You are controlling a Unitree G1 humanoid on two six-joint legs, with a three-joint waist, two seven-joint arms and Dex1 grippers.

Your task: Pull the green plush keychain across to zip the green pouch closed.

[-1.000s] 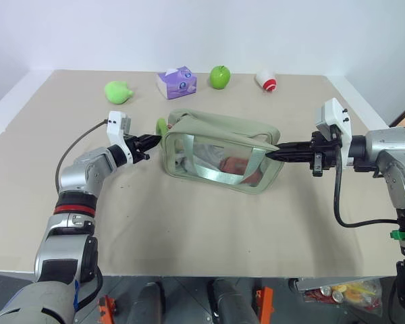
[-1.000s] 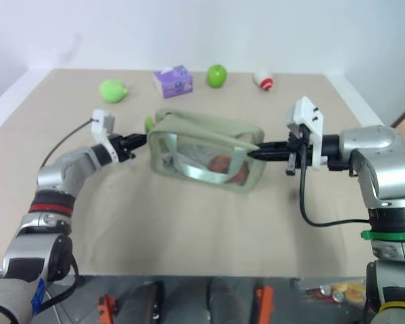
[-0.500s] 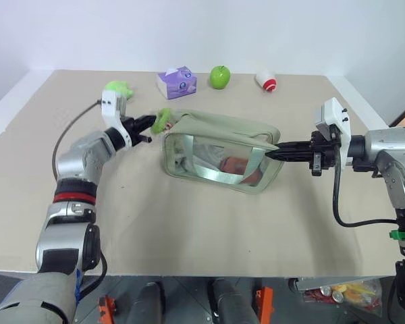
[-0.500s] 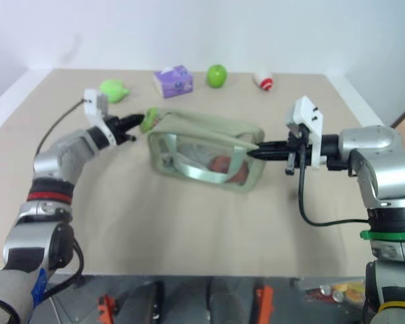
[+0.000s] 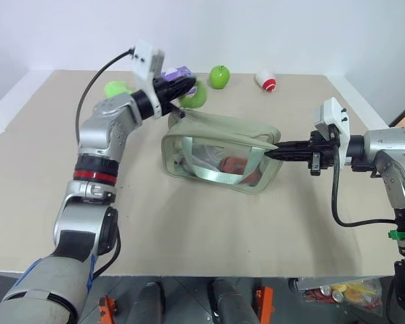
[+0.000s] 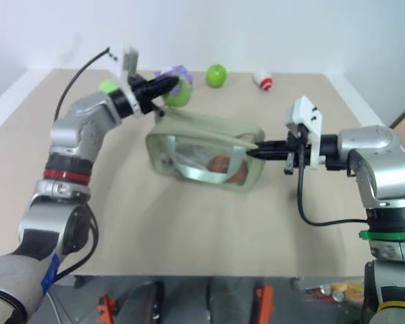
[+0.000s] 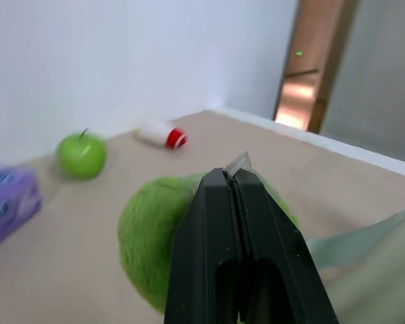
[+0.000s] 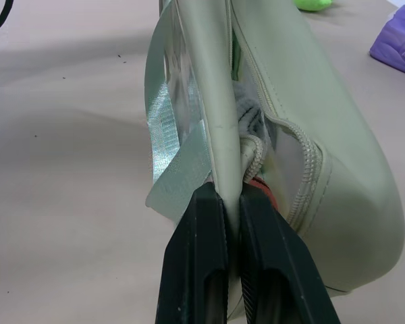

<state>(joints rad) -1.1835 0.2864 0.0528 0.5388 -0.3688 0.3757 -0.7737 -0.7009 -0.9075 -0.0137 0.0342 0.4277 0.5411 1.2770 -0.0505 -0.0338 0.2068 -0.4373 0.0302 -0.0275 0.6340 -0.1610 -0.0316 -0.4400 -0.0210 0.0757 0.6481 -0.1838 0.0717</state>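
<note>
From the head views, the pouch (image 5: 219,156) sits mid-table, its clear window facing the robot, and the left gripper (image 5: 189,85) is raised above the pouch's far left corner, fingers pinched tight on the keychain (image 5: 196,96), which hangs in the air just in front of the tissue pack (image 6: 177,73). The right gripper (image 5: 273,153) is clamped on the pouch's right end, bracing it. An apple (image 5: 220,76) and a small red-and-white thing (image 5: 265,82) sit along the far edge. In the left wrist view the two black fingers (image 7: 216,223) are pressed together with the green plush bulging on both sides, a thin tab showing at their tips. In the right wrist view the fingers (image 8: 202,263) squeeze the pouch's end seam, with the zipper (image 8: 304,152) running away alongside and gaping open. The worry I'd have: the plush is soft, so a pull could slip it from the pinch, and pulling upward rather than along the zipper might lift the pouch or jam the slider.
</note>
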